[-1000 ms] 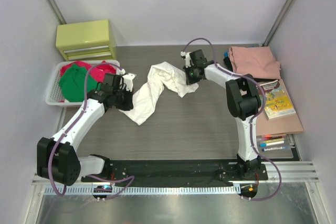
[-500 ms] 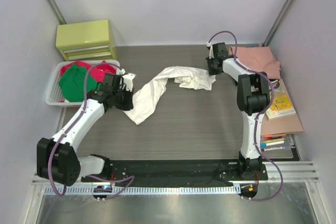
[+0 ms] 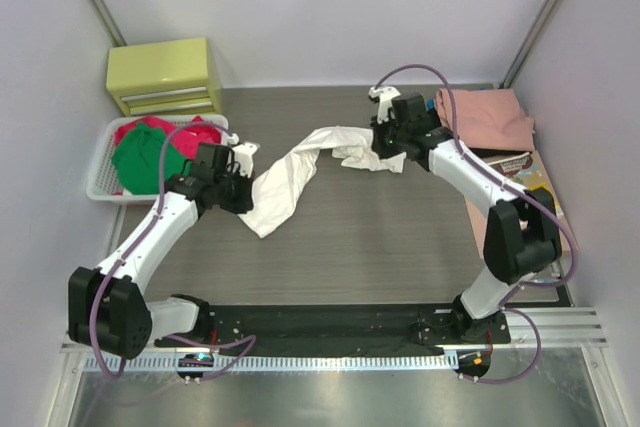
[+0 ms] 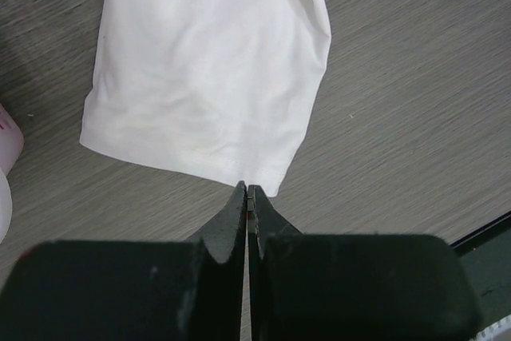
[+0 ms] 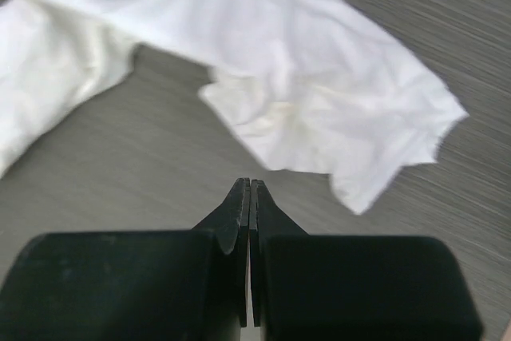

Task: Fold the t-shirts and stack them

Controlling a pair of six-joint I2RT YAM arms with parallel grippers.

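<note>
Scene: white t-shirt lies on the table as a twisted diagonal band. Its hem end is near-left and its bunched end is far-right of centre. It is not flat and no fold has been made. Red t-shirt and green t-shirt sit in the basket at far left. Salmon-pink t-shirt lies at far right.

Left gripper: fingers pressed together, tips right at the hem corner. No cloth is visible between them, so I judge it empty.
Right gripper: fingers pressed together, holding nothing. The crumpled end of the shirt lies just beyond the tips, apart from them.

Step in hand (judgement): spreading the shirt flat before the first fold.

Notes for doing it well:
- Spread the fingers of both grippers before descending, since closed tips would only push the cloth.
- Left takes a single layer at the hem corner. Right takes an outer edge of the bunched end, not the middle of the wad.
- Draw the two ends apart along the band to take out the twist, then lay it down.
- Risk: pinching two layers would lock the twist in.
</note>
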